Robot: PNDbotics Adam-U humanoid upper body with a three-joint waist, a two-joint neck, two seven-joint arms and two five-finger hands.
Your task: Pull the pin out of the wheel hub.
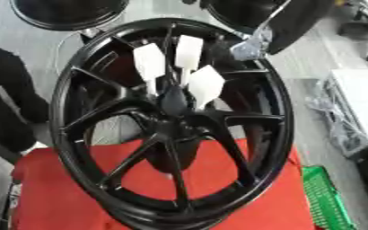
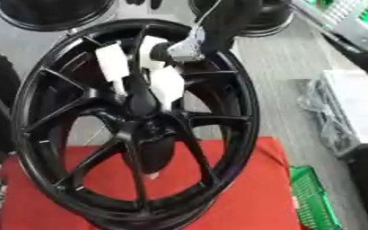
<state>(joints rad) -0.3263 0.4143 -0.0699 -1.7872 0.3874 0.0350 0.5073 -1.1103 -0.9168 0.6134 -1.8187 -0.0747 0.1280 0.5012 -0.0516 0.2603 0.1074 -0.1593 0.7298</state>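
Grey flooring is running behind a red-covered worktop point(image 1: 54, 197), and on that red cover a black wheel point(image 1: 171, 126) is lying flat, its spokes facing us. We are reaching our right arm in from the upper right, and our right hand point(image 1: 175, 96) is hovering over the wheel's upper right part, its fingertips dark. Those fingers are looking fairly straight, but we cannot tell whether the hand is gripping anything. Three white-headed pins are standing at the hub; we are making them out in both views. Our left hand is not showing. Below the hand the wheel's lower rim is being cut off by the frame edge. To the hand's right a green basket point(image 1: 325, 197) is sitting beside the red cover. Above the hand, other dark wheels point(image 1: 65, 13) are crowding the far floor.
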